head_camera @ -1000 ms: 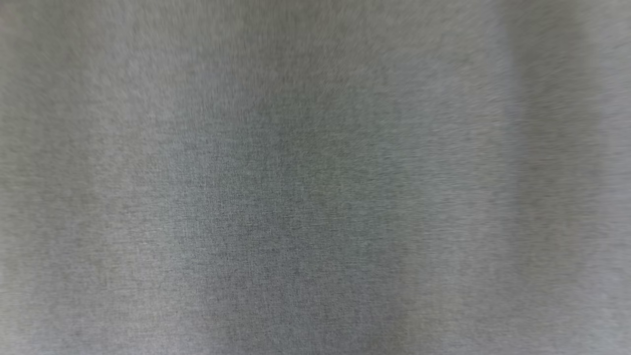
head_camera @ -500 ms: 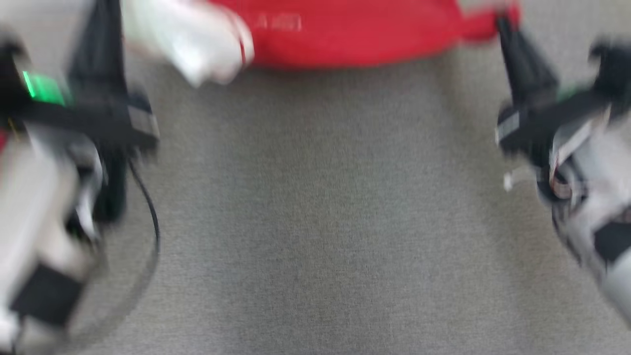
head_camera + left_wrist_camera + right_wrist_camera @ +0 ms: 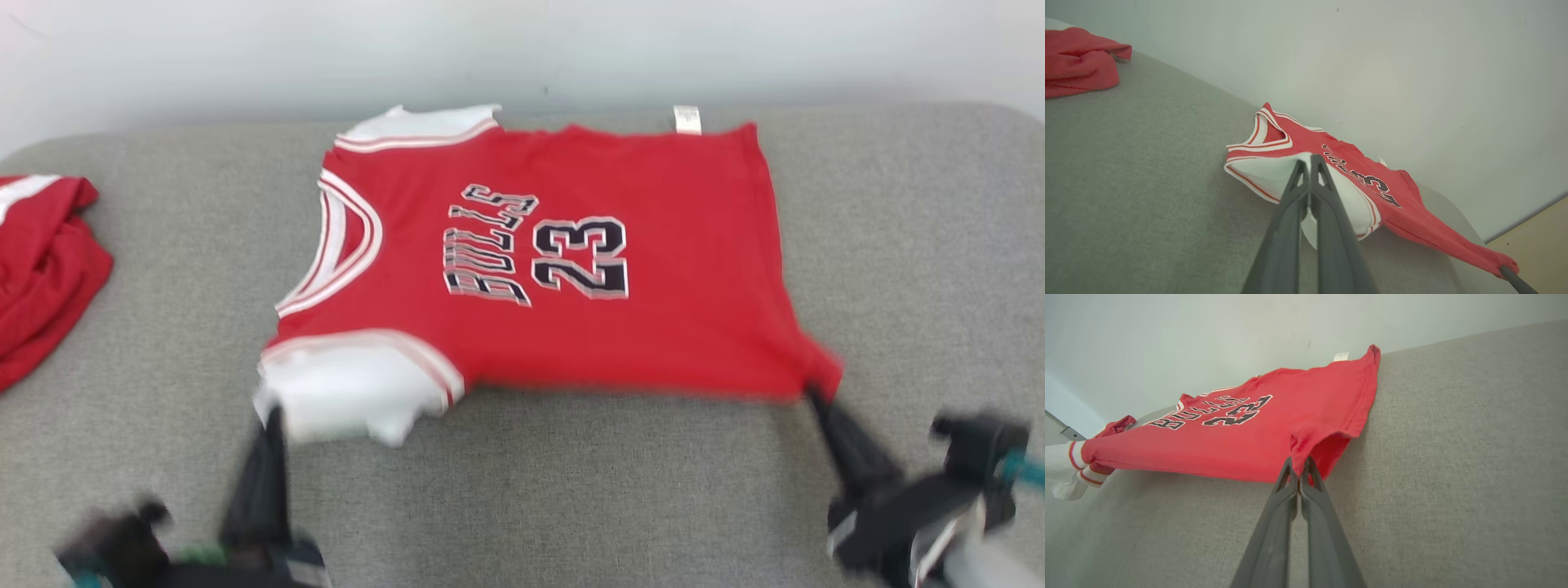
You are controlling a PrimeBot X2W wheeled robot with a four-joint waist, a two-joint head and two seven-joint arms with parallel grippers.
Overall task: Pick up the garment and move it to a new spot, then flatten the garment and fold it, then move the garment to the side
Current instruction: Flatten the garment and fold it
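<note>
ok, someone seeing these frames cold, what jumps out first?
The red jersey printed BULLS 23, spread mid-frame on the grey cushion in the head view. Next, the left gripper is shut on its white sleeve and the right gripper is shut on the near hem corner, with the near edge stretched between them. A second red garment lies bunched at the far left.

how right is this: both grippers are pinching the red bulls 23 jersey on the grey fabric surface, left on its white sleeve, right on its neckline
Not the neckline: the right wrist view shows the right gripper shut on the hem corner of the red Bulls 23 jersey. The left gripper does pinch its white sleeve, on the grey fabric surface.
</note>
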